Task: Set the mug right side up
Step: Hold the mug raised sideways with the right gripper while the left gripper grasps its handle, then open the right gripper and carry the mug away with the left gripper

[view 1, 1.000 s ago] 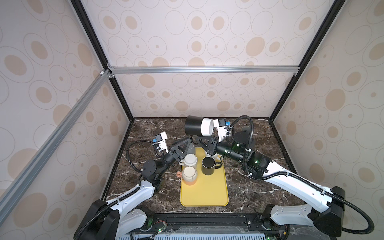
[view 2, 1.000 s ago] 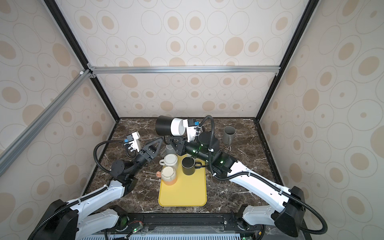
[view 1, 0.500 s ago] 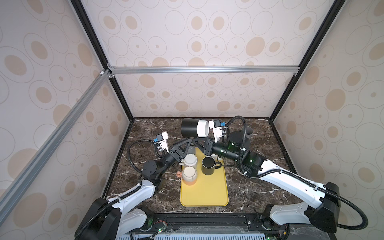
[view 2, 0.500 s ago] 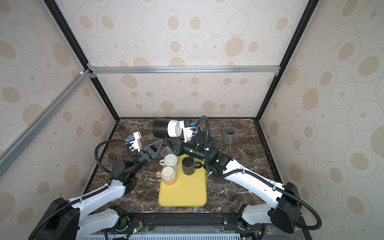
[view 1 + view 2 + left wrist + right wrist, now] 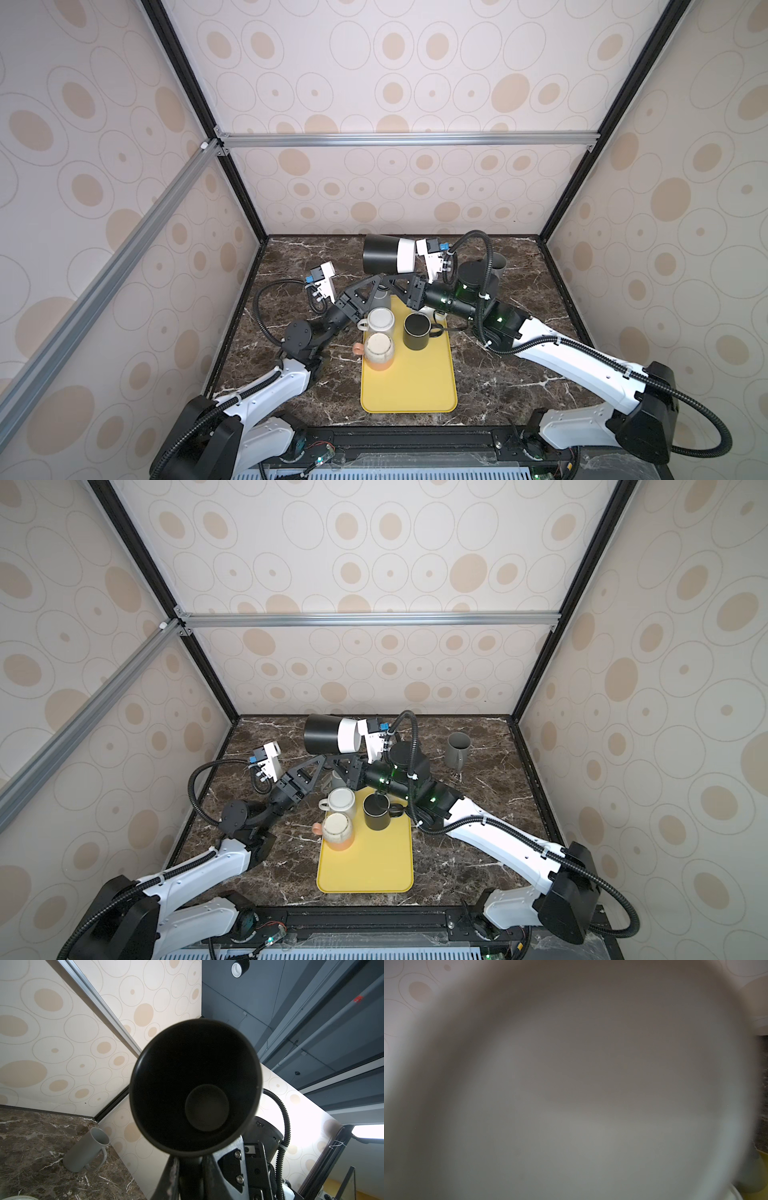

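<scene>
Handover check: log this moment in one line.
mug: airborne, on its side | right pincer: shut on mug | left pincer: closing on mug | status: not yet upright

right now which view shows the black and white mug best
The top views show the black and white mug whole, sideways in the air. Left wrist only looks into its dark mouth; right wrist is a pale blur, likely its white end.

dark marble table bears a yellow tray and grey mug.
</scene>
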